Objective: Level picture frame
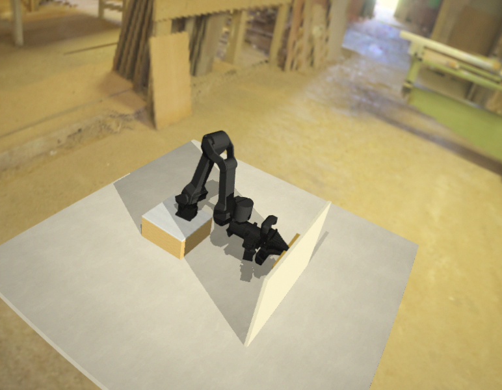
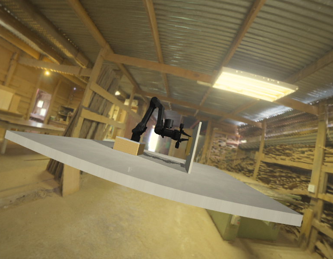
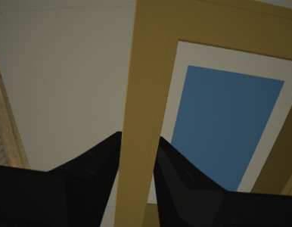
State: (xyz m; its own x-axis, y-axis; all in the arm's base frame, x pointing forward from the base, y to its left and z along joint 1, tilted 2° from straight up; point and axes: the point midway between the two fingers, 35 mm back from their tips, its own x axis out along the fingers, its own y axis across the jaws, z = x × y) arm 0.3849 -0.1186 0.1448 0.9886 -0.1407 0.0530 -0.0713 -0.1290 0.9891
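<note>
The picture frame (image 3: 147,57) (image 2: 187,150) has a gold-brown border, a white mat and a blue picture (image 3: 222,121). It hangs on the upright panel's face toward the arm; in the wrist view its top edge slopes down to the right. My gripper (image 3: 138,140) (image 1: 287,251) (image 2: 190,138) is shut on the frame's left border, one finger outside it and one over its front. The screw and the notched strip are hidden behind the frame. In the top view the panel hides much of the frame.
The upright wall panel (image 1: 280,285) (image 2: 195,147) (image 3: 70,76) stands on the grey table (image 1: 348,327) (image 2: 149,178). The arm's base rests on a wooden block (image 1: 162,241) (image 2: 126,146) with a pale top, behind the gripper.
</note>
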